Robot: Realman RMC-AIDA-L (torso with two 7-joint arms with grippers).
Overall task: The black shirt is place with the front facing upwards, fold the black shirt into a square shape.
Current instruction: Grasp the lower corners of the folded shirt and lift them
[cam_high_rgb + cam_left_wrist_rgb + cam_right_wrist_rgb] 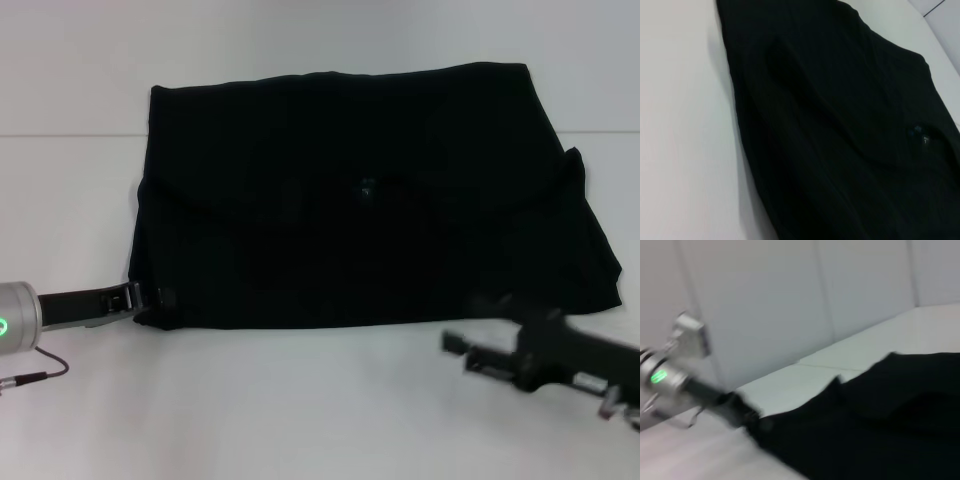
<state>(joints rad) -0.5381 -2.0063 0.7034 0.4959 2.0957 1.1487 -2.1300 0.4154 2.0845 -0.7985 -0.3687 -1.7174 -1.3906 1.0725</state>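
Inspector A: What is recorded of the surroundings?

Inspector B: A white table (300, 400) is noted, plain and matte. A thin seam line (60, 135) is seen running across its far part in the head view.

Inspector A: And beyond it?

Inspector B: A pale wall (790, 300) is observed in the right wrist view, divided by vertical panel joints, met by the table at its base
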